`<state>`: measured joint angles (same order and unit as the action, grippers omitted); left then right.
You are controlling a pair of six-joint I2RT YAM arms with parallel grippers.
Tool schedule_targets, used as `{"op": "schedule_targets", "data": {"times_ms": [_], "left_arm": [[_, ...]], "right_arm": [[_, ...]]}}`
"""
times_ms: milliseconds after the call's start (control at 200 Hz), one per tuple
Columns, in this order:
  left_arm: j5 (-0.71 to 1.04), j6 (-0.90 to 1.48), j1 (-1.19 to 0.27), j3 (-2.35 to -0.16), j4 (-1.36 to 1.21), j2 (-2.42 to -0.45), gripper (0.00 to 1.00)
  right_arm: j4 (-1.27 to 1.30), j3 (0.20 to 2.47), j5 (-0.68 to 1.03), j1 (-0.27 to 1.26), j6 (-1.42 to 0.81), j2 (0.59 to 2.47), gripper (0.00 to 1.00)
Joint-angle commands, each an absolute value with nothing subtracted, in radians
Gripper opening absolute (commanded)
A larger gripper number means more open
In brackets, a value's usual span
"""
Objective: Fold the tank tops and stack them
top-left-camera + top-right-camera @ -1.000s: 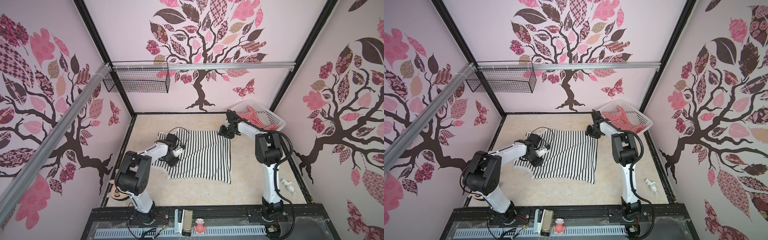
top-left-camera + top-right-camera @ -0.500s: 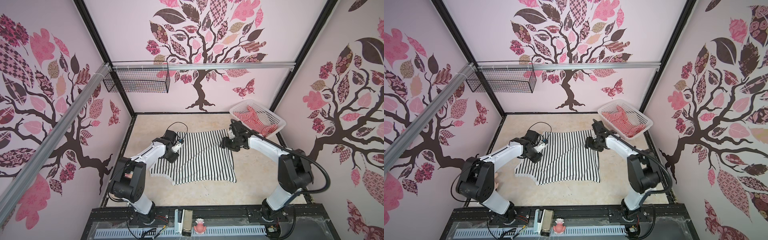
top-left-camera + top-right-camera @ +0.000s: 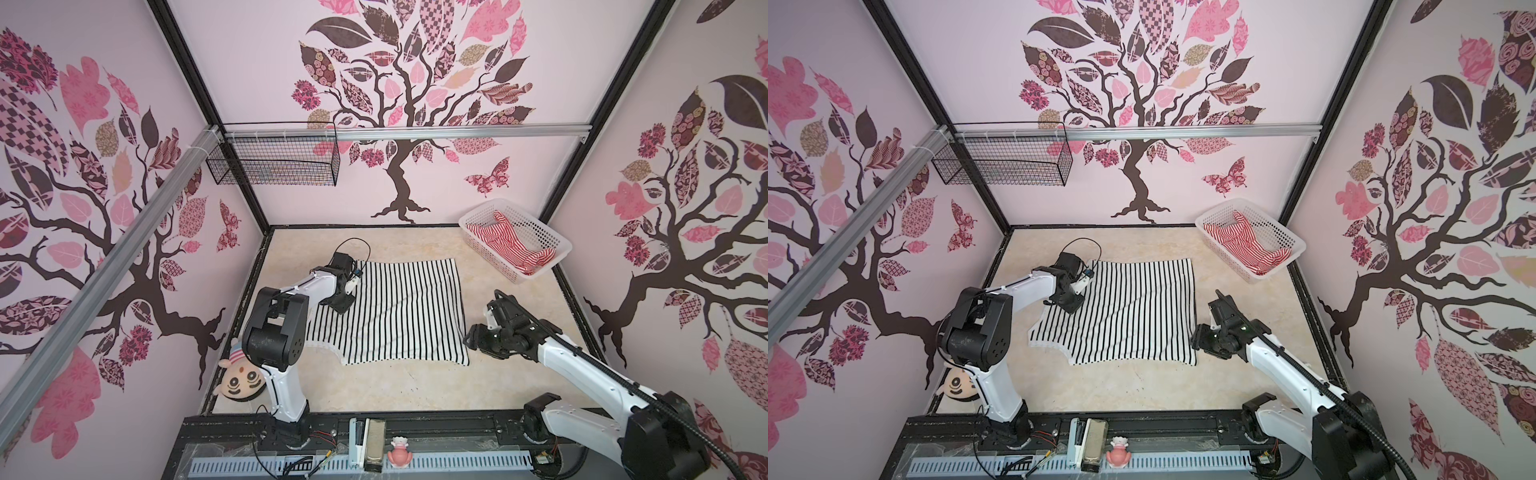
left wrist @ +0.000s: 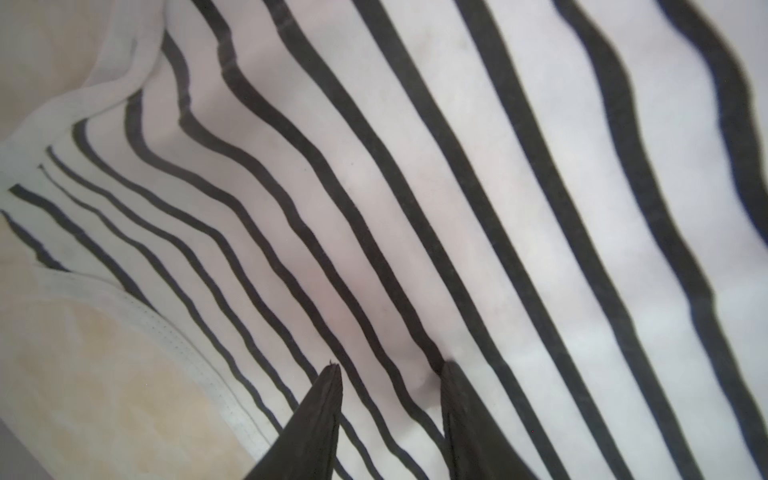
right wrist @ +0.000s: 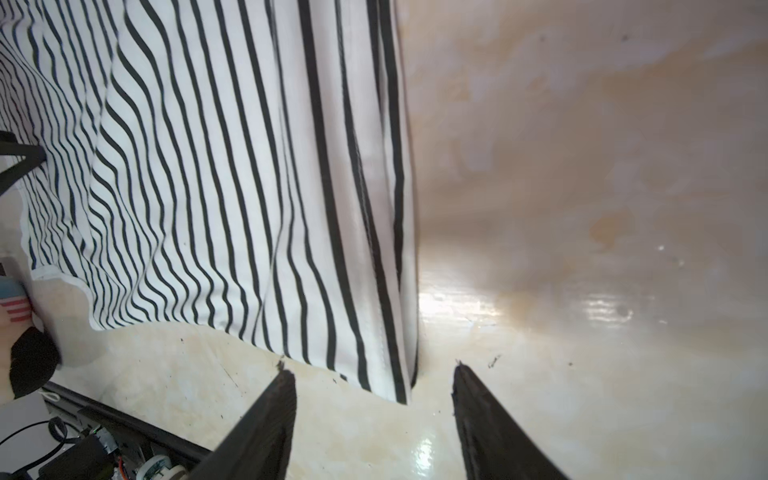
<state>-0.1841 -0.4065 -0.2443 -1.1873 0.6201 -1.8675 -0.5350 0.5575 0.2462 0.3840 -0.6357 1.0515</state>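
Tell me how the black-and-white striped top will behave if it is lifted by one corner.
Likely floppy: the black-and-white top lies flat with ripples bending its stripes, so it should drape and hang, not hold shape. Probably light, being thin cloth. On the glossy table it may slide and bunch when pushed.

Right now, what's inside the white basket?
Only a crumpled red-and-white striped top shows in the basket. Whatever lies beneath it, and the basket floor there, is covered.

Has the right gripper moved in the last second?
Yes: the right gripper moved away from the white perforated plastic basket, toward the black front rail.
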Motion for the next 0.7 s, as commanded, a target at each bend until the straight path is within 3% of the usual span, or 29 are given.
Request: {"op": "schedule_targets", "data": {"times_ms": [0, 255, 695], "left_arm": [[-0.242, -0.394, -0.236, -1.181, 0.621, -1.9, 0.43], [-0.029, -0.428, -0.243, -1.06, 0.665, -1.637, 0.46], [0.02, -0.501, -0.329, -0.802, 0.659, -1.306, 0.46]], "right_arm": [[-0.543, 0.503, 0.309, 0.387, -0.706, 0.983, 0.6], [-0.468, 0.39, 0.426, 0.388, -0.789, 0.891, 0.54], [-0.317, 0.331, 0.45, 0.417, -0.863, 0.976, 0.47]]}}
